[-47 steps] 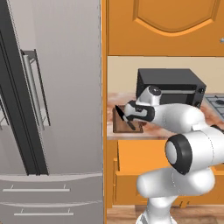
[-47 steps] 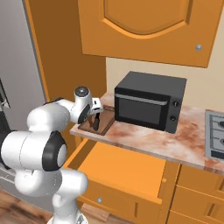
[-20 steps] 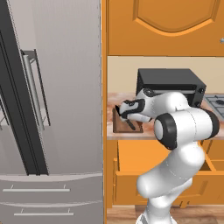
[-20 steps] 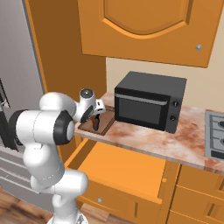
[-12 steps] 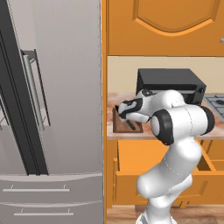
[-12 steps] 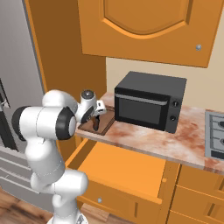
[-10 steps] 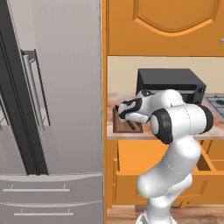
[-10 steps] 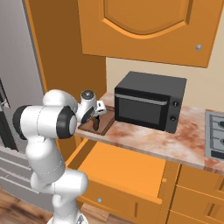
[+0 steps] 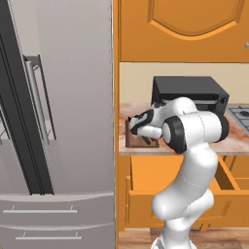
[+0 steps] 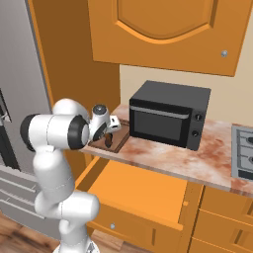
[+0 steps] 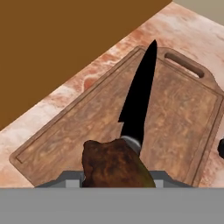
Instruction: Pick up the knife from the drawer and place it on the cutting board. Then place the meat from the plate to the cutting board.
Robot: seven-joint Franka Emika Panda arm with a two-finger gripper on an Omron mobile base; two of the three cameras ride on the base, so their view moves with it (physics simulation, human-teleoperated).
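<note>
Pincer: the pincer (image 9: pixel 137 127) hangs low over the cutting board at the left end of the counter; in the hand view a brown lump of meat (image 11: pixel 114 165) sits right between its tips, so it reads as clenched on the meat.
Meat: dark brown and lumpy, just above the near part of the board in the hand view; I cannot tell whether it already touches the wood.
Knife: the knife (image 11: pixel 141 100) lies flat on the cutting board, its black blade running from beside the meat toward the board's tab handle; its handle end is hidden behind the meat.
Cutting board: the cutting board (image 11: pixel 183 116) is a dark brown wooden rectangle with a raised rim, lying on the marbled counter (image 10: pixel 163 162) close to the orange side panel at the left; in the right base view it lies (image 10: pixel 116 142) just left of the microwave.
Microwave: the black microwave (image 10: pixel 168 113) stands on the counter, door closed, to the right of the board.
Drawer: the drawer (image 10: pixel 136 195) stands pulled out below the counter, with a small round knob on its front.
Fridge: a grey fridge (image 9: pixel 63 121) stands left of the cabinet.
Upper cabinet: an orange door (image 10: pixel 163 29) hangs above the counter.
</note>
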